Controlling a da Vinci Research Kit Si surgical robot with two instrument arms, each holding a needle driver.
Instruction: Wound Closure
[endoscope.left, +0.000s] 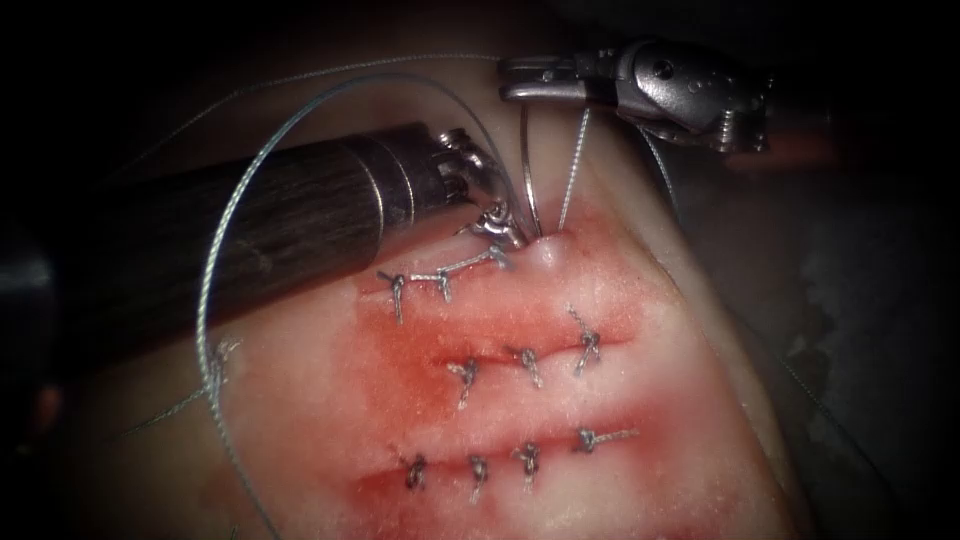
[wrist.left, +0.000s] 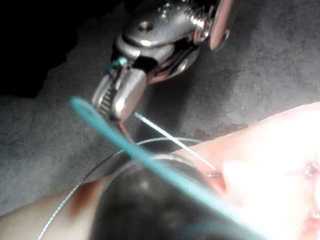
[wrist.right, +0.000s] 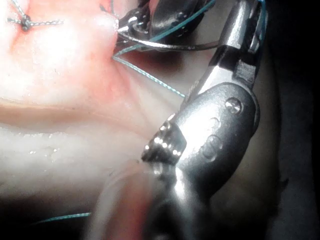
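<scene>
Needle (endoscope.left: 527, 190) tip buried in tissue (endoscope.left: 700, 330) just below right tool's jaws. Left tool (endoscope.left: 497, 226) jaw tips hidden against tissue, grip unreadable. Thread (endoscope.left: 215, 300) runs off frame.

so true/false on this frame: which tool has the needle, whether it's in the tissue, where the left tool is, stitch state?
1. The right tool grips the needle. True.
2. The needle lies loose on top of the tissue. False: its lower end is buried in the tissue at the right end of the top cut.
3. The left tool has its tip at the bottom cut. False: it sits at the top cut, beside the needle's entry point.
4. All three cuts carry knotted stitches. True.
</scene>
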